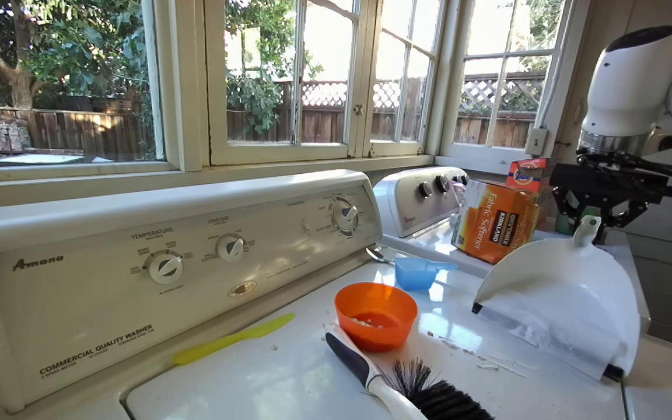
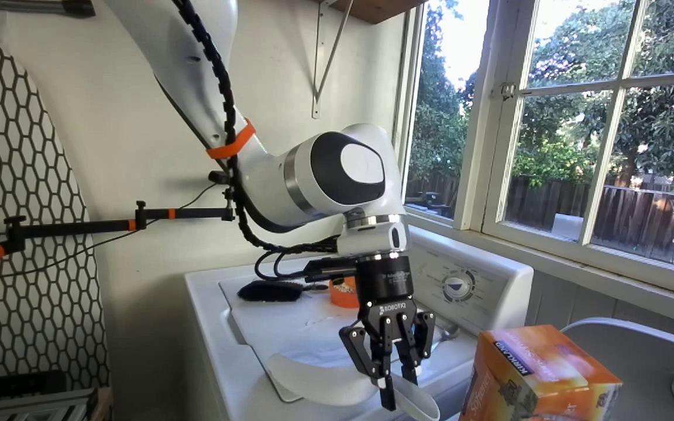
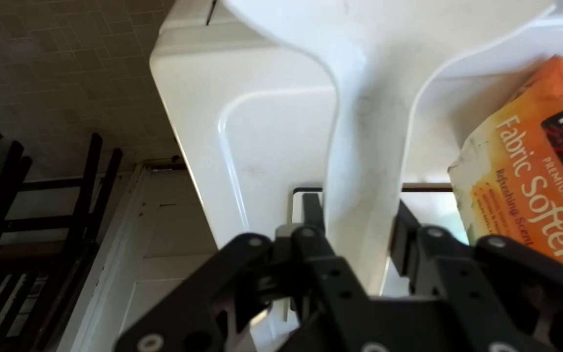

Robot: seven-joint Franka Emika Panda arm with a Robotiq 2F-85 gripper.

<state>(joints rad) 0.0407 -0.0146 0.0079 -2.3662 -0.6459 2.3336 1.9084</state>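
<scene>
My gripper [image 2: 400,390] is shut on the handle of a white dustpan [image 1: 563,291], one finger on each side of it. In the wrist view the handle [image 3: 367,161] runs up between the fingers and widens into the pan. The pan tilts with its lip down toward the white washer top; whether the lip touches cannot be told. Crumbs [image 1: 487,364] lie in front of the lip. An orange bowl [image 1: 382,329] with bits inside stands farther along. Beside it rests a brush [image 1: 365,367] with black bristles. Behind the bowl sits a blue scoop [image 1: 415,275].
A Kirkland fabric softener box [image 2: 539,374] stands close beside the gripper, with a Tide box [image 1: 524,176] behind it. A yellow-green knife [image 1: 234,339] and a metal spoon [image 1: 377,255] lie near the washer's control panel [image 1: 266,245]. Windows line the back.
</scene>
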